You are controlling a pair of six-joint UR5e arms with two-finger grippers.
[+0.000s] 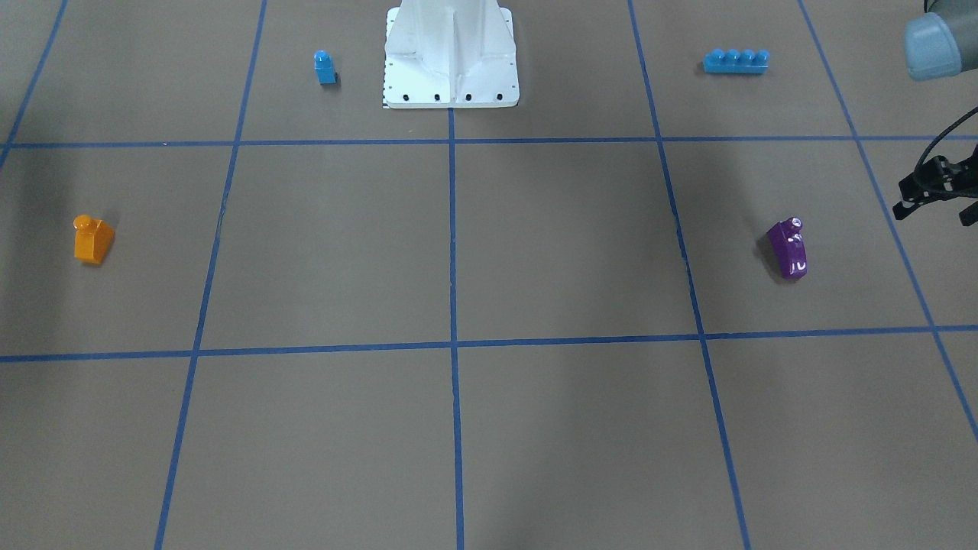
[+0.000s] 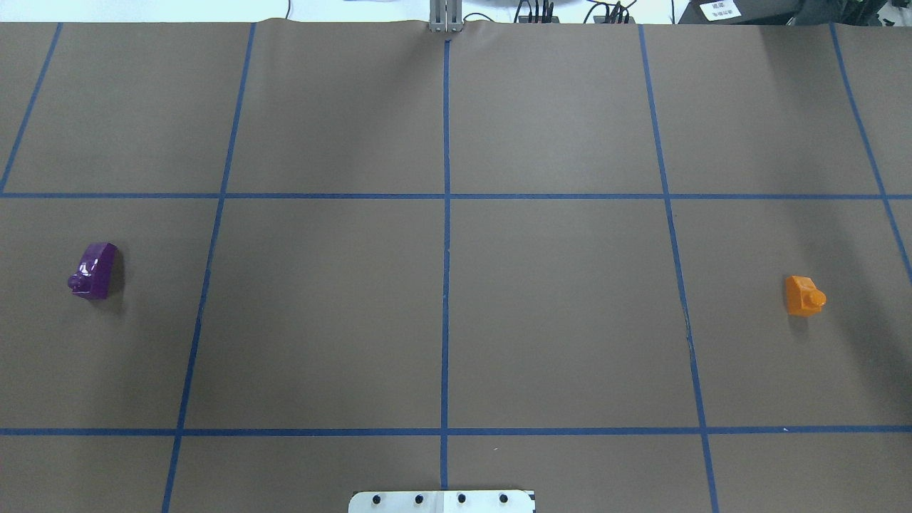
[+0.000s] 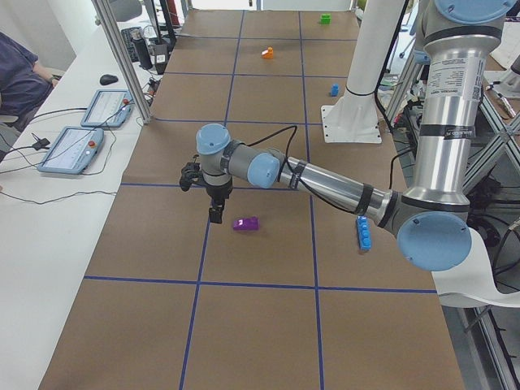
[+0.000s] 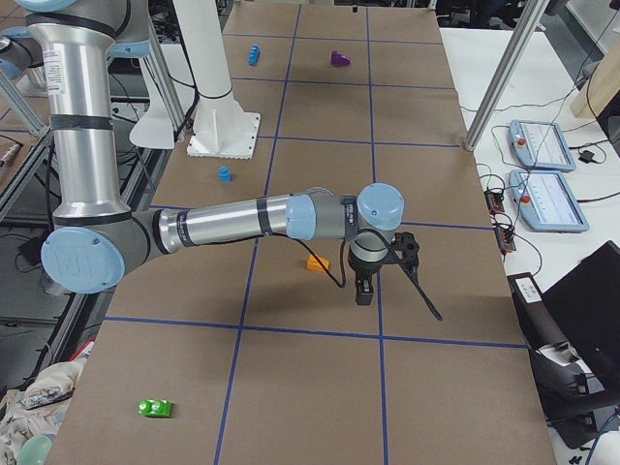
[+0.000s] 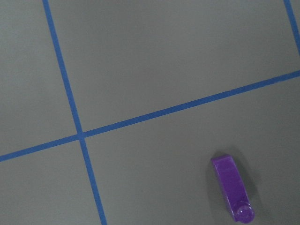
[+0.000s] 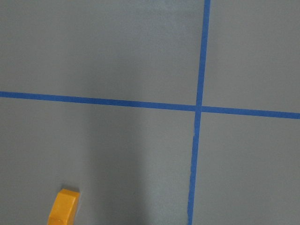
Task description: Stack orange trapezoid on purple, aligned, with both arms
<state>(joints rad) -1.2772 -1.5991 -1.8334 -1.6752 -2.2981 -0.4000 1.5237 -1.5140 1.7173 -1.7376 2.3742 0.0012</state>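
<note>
The orange trapezoid (image 1: 93, 239) stands on the brown table at the robot's right, stud up; it also shows in the overhead view (image 2: 804, 295) and low in the right wrist view (image 6: 63, 212). The purple brick (image 1: 789, 248) lies at the robot's left, also in the overhead view (image 2: 94, 271) and the left wrist view (image 5: 233, 193). My left gripper (image 1: 935, 215) hangs above the table beside the purple brick, partly cut by the frame edge, its two fingers apart and empty. My right gripper (image 4: 364, 291) hangs just beside the orange trapezoid (image 4: 317, 262); it is open.
A small blue brick (image 1: 325, 67) and a long blue brick (image 1: 736, 60) lie on either side of the white pedestal base (image 1: 451, 61). A green brick (image 4: 155, 408) lies near the table's right end. Blue tape lines grid the table.
</note>
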